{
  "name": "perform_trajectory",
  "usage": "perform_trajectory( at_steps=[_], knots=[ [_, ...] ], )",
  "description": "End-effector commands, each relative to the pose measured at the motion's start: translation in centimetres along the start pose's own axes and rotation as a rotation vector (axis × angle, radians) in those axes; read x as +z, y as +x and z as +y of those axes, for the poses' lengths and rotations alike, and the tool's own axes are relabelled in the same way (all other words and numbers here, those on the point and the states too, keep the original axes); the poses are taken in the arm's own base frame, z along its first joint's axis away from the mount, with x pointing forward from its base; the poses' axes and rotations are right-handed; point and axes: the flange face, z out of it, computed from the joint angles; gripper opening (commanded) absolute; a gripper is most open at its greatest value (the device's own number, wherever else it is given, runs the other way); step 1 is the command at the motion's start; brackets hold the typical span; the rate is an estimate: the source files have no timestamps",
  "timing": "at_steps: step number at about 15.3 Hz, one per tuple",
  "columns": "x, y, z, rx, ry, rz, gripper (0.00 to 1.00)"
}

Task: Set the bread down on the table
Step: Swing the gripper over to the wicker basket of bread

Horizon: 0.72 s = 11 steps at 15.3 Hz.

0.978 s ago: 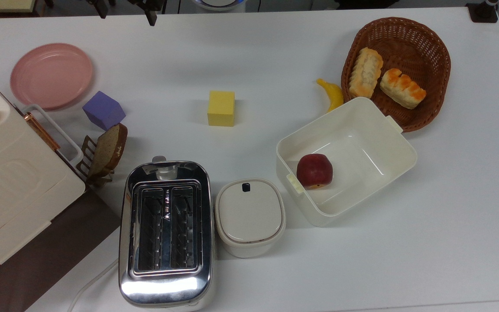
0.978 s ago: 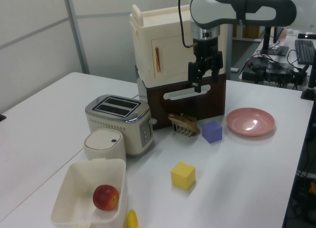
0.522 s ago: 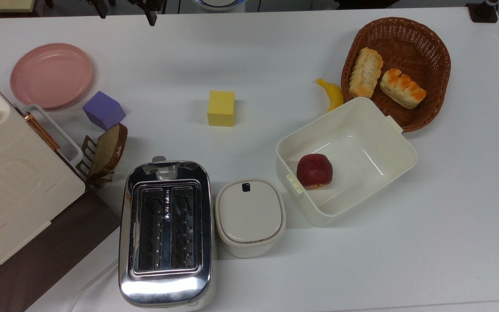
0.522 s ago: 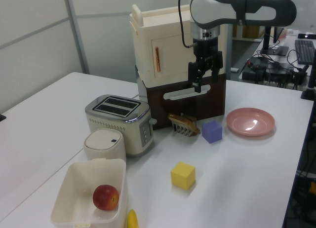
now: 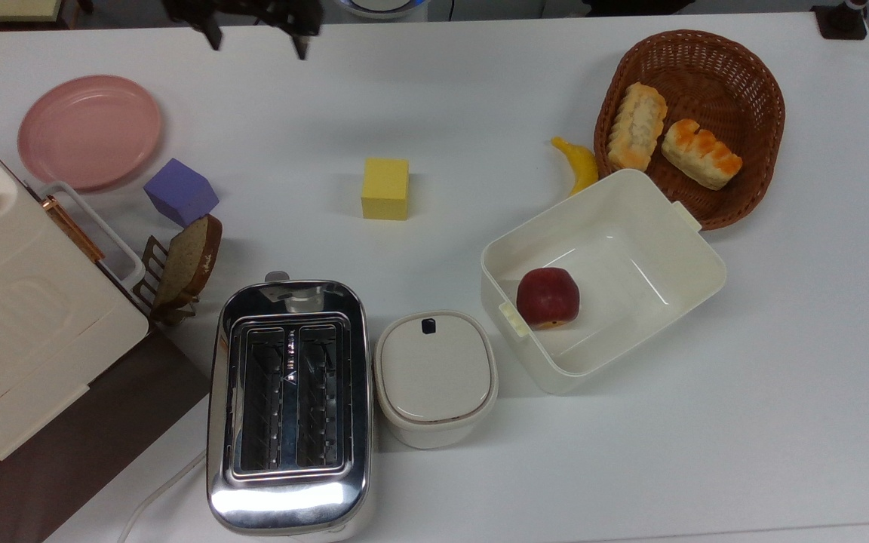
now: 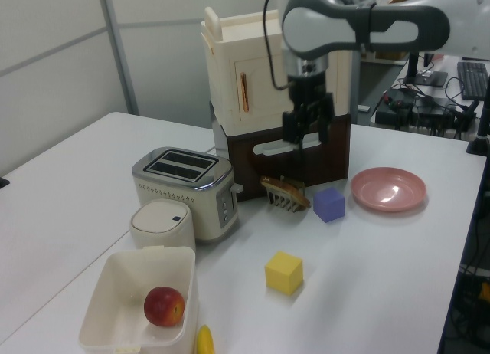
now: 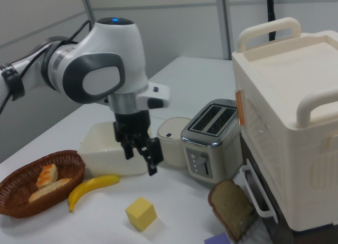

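**Bread in the basket, gripper empty above the far edge**

Lying in the wicker basket at the top view's upper right: the bread, glossy orange-brown top up, set at a slant near the basket's lower rim. Just beside it, toward the top view's left, the longer pale-topped roll. Against the basket's outer wall, a banana; touching the basket's lower rim, an open cream box with an apple inside. Broad bare white table to the top view's right of and below the box, and more around the yellow cube at the centre. Well apart from the bread, up near the table's far edge in the top view, the gripper, fingers spread apart and holding nothing, raised above the surface in the right view.
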Motion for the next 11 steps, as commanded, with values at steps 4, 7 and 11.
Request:
perform_trajectory(
  at_steps=[4, 7, 11],
  knots=[
    [3.7, -1.5, -15.1, -0.099, -0.007, -0.076, 1.0],
    [6.4, -3.8, -23.9, -0.163, -0.005, -0.128, 1.0],
    [9.1, -8.4, -35.5, -0.219, -0.039, -0.111, 1.0]
  ],
)
